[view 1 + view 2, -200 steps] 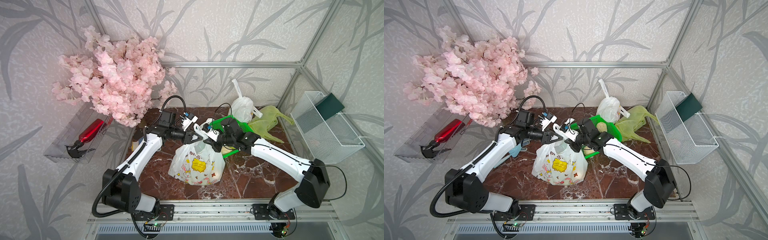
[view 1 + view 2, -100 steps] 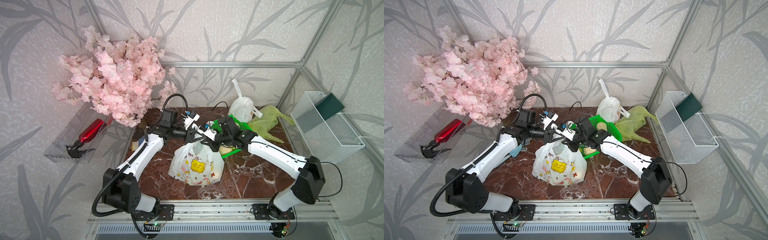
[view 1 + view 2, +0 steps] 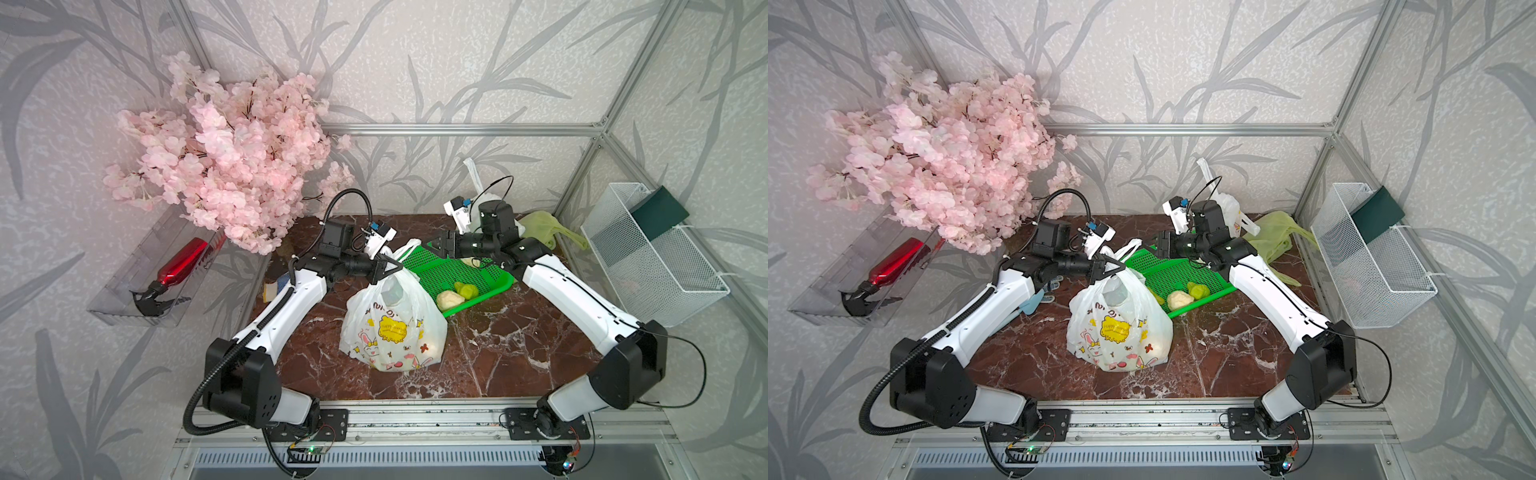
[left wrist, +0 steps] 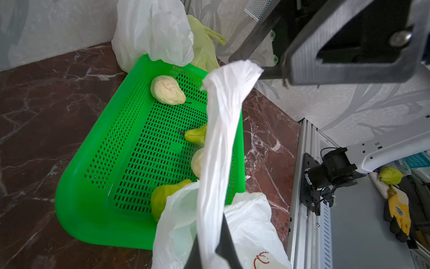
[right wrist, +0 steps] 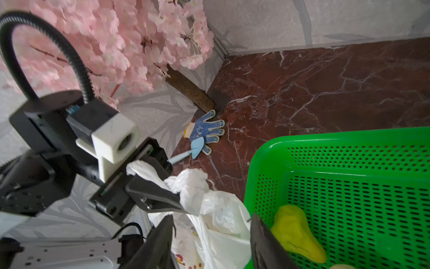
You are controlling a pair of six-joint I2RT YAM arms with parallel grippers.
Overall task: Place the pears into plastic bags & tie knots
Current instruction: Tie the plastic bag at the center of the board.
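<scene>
Left end effector [image 3: 388, 269] is clamped tight on the handle [image 4: 221, 139] of the rabbit-print bag [image 3: 395, 328], which sits just below it on the desk [image 3: 519, 332]. Right end effector [image 3: 434, 246] stands parted and empty, just beyond that handle. Below it, loose pears [image 3: 449, 299] lie in the green basket [image 3: 440, 270].

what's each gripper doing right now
left gripper: closed on the printed white bag's handle
right gripper: open, holding nothing

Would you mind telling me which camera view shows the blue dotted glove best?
The right wrist view: the blue dotted glove lies in plain sight on the marble table, a pale blue trowel partly on it. In both top views the left arm hides most of it; the left wrist view does not show it.
</scene>
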